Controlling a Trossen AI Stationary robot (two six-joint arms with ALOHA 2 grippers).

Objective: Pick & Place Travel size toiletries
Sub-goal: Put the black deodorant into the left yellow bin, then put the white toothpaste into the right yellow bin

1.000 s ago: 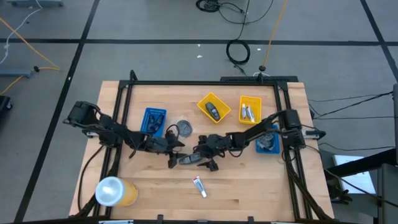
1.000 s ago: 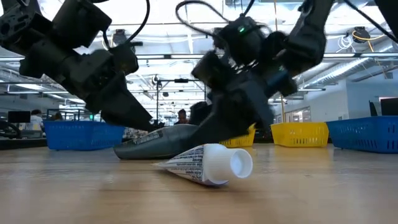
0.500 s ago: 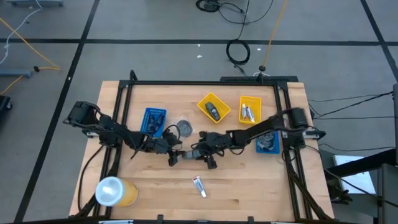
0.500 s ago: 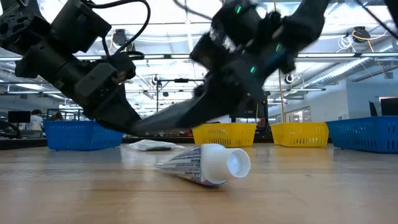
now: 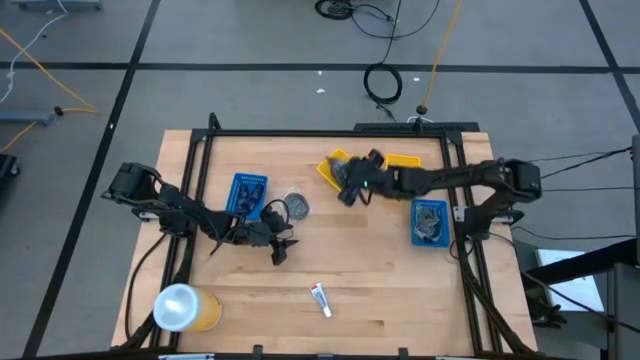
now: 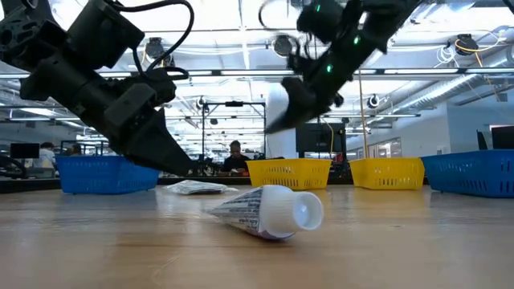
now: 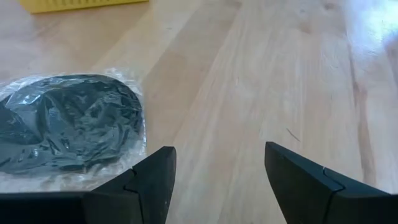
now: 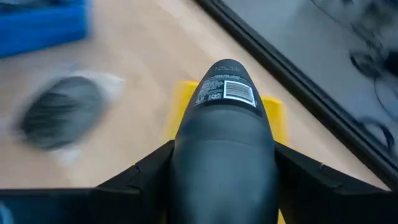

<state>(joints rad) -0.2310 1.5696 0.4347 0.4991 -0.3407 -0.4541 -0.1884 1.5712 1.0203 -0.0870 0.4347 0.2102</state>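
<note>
My right gripper (image 5: 350, 186) hangs above the left yellow tray (image 5: 328, 162) at the far side, shut on a dark oblong bottle (image 8: 224, 124) with a barcode label. My left gripper (image 5: 282, 250) stands open low over the table's middle, nothing between its fingers (image 7: 155, 177). Just beyond it a flat grey disc in clear wrap (image 7: 68, 130) lies on the wood. A silvery-white tube (image 5: 320, 298) with a white cap lies on its side near the front edge. My right gripper pinches the bottle's two long sides (image 8: 186, 155) between its two fingers. The bottle lies along the fingers, and its labelled end (image 8: 225, 88) sticks out ahead of them. The fingers slant down toward the far left. The bottle is lifted clear, above the yellow tray (image 8: 273, 111).
A second yellow tray (image 5: 405, 162) stands right of the first. Blue trays sit at the left (image 5: 247, 192) and right (image 5: 430, 222). A large orange cup (image 5: 185, 308) stands at the front left corner. A black frame (image 5: 300, 133) borders the table.
My right gripper has taken the dark bottle up off the table's middle and carried it up and toward the far edge, to above the yellow tray, turning as it went. The bottle, which lay flat beside my left gripper, is now clear of the table.
</note>
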